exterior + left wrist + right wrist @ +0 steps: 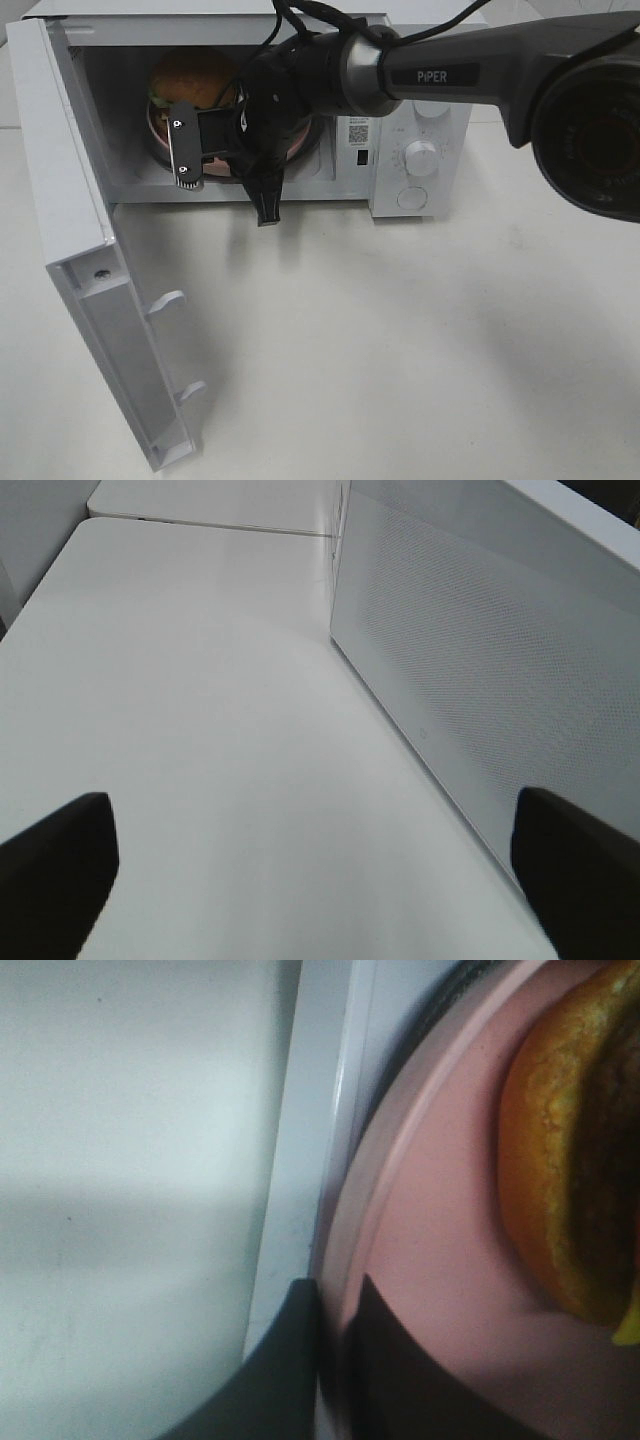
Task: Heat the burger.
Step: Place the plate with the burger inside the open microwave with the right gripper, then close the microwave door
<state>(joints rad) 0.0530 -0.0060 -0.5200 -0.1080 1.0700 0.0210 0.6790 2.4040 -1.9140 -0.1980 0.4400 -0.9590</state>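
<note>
The left pincer (320, 880) hangs over the desk (200, 730) with its jaws wide apart. At 11 o'clock, past the open door (90, 250), the burger (195, 78) sits on its pink plate (430, 1210) inside the microwave (420, 110). The right pincer (335, 1300), reaching in from 2 o'clock, is clamped on the plate's rim. Letting go, shutting the door and starting the heat are left.

High camera overlooks microwave (420, 110); left wrist faces door (480, 670); right wrist close on plate (440, 1210).
</note>
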